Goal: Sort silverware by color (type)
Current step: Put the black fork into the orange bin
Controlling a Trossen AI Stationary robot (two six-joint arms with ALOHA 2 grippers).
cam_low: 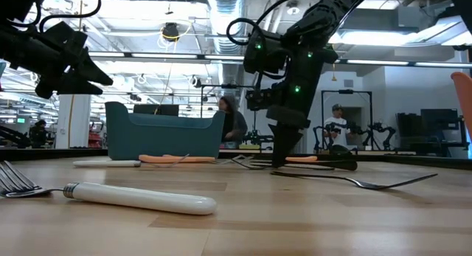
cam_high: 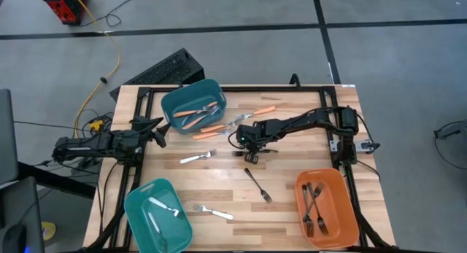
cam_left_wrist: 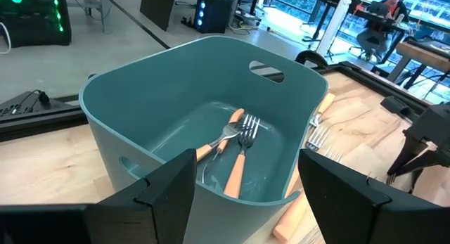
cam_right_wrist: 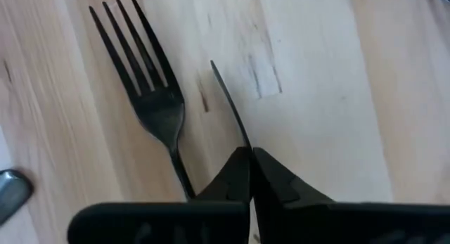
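Observation:
My right gripper (cam_high: pixel 246 145) points steeply down at the middle of the table, fingers shut (cam_right_wrist: pixel 250 159). A black fork (cam_right_wrist: pixel 151 96) lies flat on the wood right beside them. Its neck runs out of sight behind one finger. A second black fork (cam_high: pixel 257 185) lies nearer the front edge. Silver forks (cam_high: pixel 197 157) (cam_high: pixel 215 212) and orange-handled forks (cam_high: pixel 211 129) (cam_high: pixel 259 111) lie loose on the table. My left gripper (cam_high: pixel 157 129) waits open at the left edge, facing the far teal bin (cam_left_wrist: pixel 140 131). My right gripper has its shut fingertips (cam_right_wrist: pixel 239 167) down at the tabletop beside the black fork's neck (cam_right_wrist: pixel 179 174), coming from above. The fork lies flat on the wood, and its handle is hidden behind one finger. I cannot tell whether the fingers touch it.
The far teal bin (cam_high: pixel 193 107) holds orange-handled forks. A near-left teal bin (cam_high: pixel 139 209) holds a silver fork. An orange bin (cam_high: pixel 343 202) at the near right holds black forks. A black frame runs around the table's edges.

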